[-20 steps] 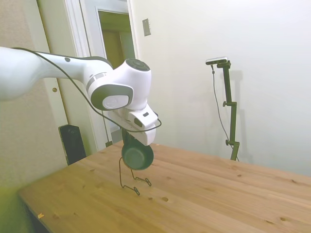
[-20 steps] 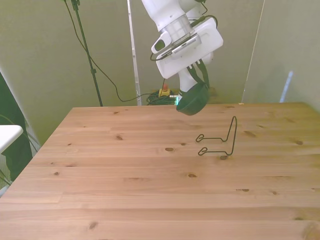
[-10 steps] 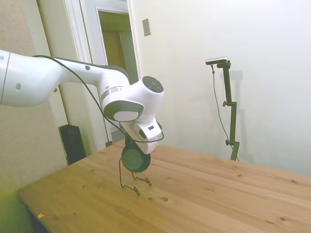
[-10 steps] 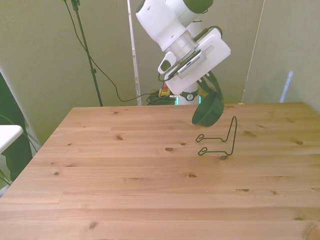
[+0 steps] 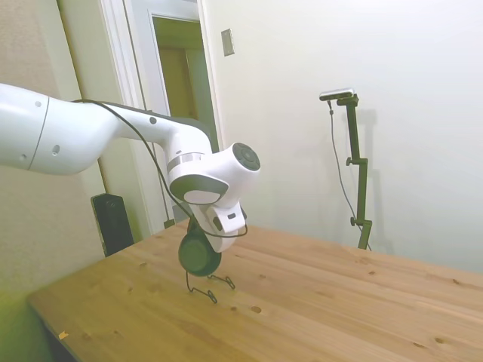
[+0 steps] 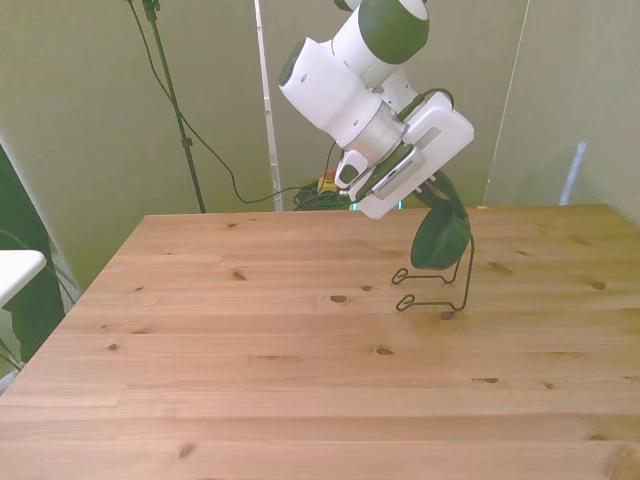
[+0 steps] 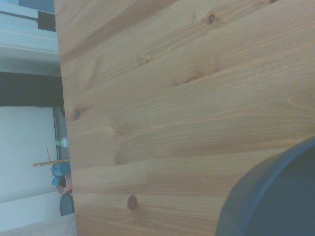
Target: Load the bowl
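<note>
The small round dark green bowl is being held on its side by the white arm's gripper, just above the thin black wire rack near the wooden table's far edge. It should be lowered slowly, so the rack is not knocked over.

Thin blk wire rack upright on wood table.

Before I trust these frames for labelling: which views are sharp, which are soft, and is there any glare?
Side view: evenly lit, bowl sharp, lower-left corner hazy. Front view: crisp, bowl dark against the wire rack. Wrist view: soft, bluish, bowl blurred. No glare visible.
</note>
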You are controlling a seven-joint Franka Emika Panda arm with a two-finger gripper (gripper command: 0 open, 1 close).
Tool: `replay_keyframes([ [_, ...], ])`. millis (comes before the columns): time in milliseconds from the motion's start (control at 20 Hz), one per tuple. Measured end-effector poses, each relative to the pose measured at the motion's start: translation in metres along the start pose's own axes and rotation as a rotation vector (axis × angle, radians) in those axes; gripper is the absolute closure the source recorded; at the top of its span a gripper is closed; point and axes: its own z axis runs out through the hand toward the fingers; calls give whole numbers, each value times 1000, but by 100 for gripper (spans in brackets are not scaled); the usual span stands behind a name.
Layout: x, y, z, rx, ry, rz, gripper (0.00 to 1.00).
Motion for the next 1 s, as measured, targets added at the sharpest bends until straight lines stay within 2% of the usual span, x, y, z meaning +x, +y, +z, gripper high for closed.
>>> replay_keyframes([
  [250, 21, 8, 8, -2, -12, 11, 100],
  [550, 28, -3, 22, -12, -26, -45, 100],
  [1000, 37, 4, 32, -24, -37, -25, 100],
])
